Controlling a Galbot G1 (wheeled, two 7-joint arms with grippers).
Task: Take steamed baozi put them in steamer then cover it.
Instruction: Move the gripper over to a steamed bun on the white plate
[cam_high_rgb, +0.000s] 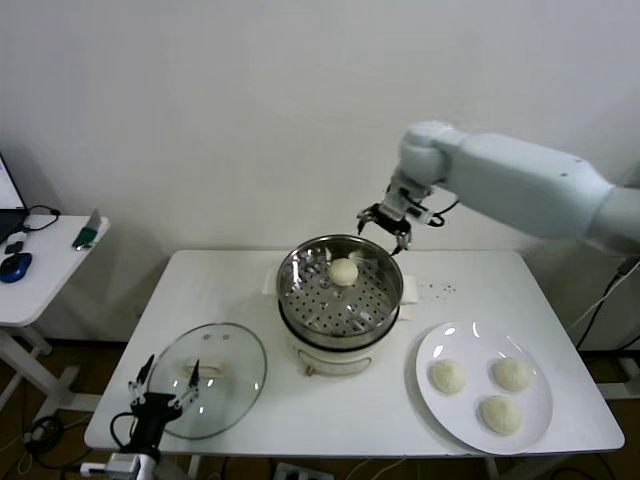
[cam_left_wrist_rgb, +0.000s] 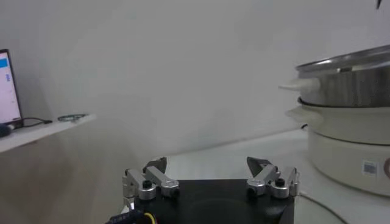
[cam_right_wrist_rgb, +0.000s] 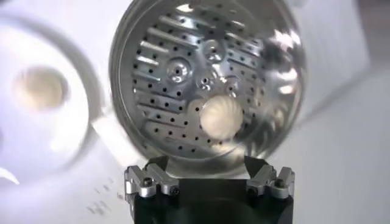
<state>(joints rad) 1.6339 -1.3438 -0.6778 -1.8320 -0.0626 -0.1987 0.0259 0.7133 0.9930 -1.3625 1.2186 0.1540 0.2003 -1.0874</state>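
The steamer (cam_high_rgb: 340, 305) stands mid-table, a shiny steel pot with a perforated tray on a white base. One baozi (cam_high_rgb: 344, 271) lies on the tray at the far side; it also shows in the right wrist view (cam_right_wrist_rgb: 221, 116). Three more baozi (cam_high_rgb: 448, 376) (cam_high_rgb: 512, 373) (cam_high_rgb: 501, 414) lie on the white plate (cam_high_rgb: 530, 432) at the right. The glass cover (cam_high_rgb: 207, 378) lies flat on the table at the left. My right gripper (cam_high_rgb: 385, 226) is open and empty, above the steamer's far right rim. My left gripper (cam_high_rgb: 165, 388) is open and empty, low at the cover's near left edge.
A side table (cam_high_rgb: 40, 270) at the far left holds a blue mouse (cam_high_rgb: 15, 266) and a laptop edge. The white wall is close behind the table. In the left wrist view the steamer (cam_left_wrist_rgb: 350, 122) stands to one side.
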